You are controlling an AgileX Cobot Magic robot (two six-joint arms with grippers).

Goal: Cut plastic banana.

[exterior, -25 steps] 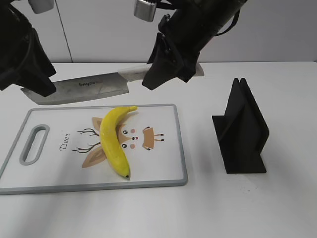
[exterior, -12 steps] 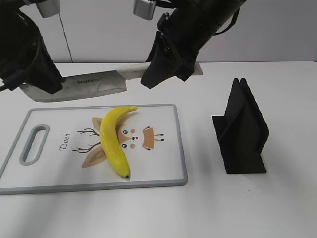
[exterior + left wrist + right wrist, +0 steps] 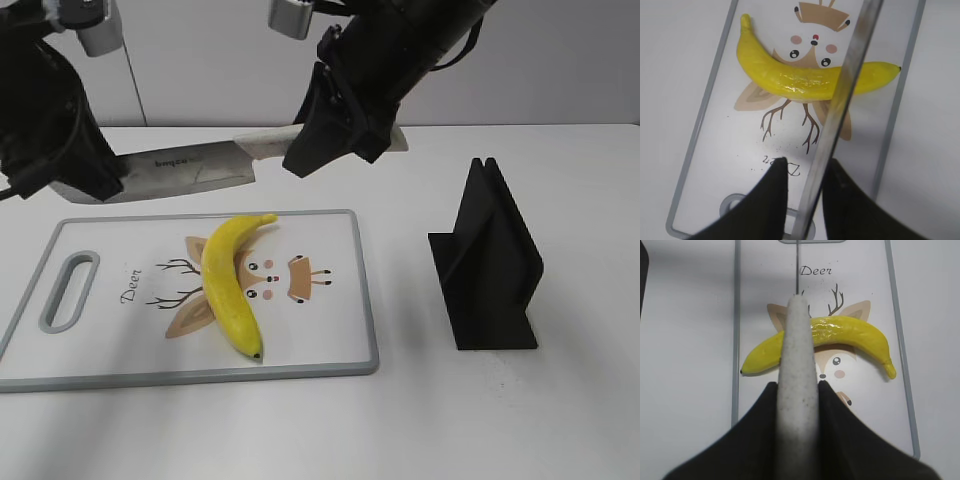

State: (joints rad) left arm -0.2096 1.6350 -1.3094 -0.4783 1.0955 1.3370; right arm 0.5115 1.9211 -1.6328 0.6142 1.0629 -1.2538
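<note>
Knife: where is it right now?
In the exterior view the knife is held level above the table behind the cutting board, its handle in the right gripper and its blade end in the left gripper.

A plain white table (image 3: 560,420) fills the lower part of the exterior view, its surface smooth and evenly lit, with soft shadows. Behind its far edge stands a pale grey wall (image 3: 560,60) of flat panels, a thin vertical seam (image 3: 133,75) showing between two of them on the left.
</note>
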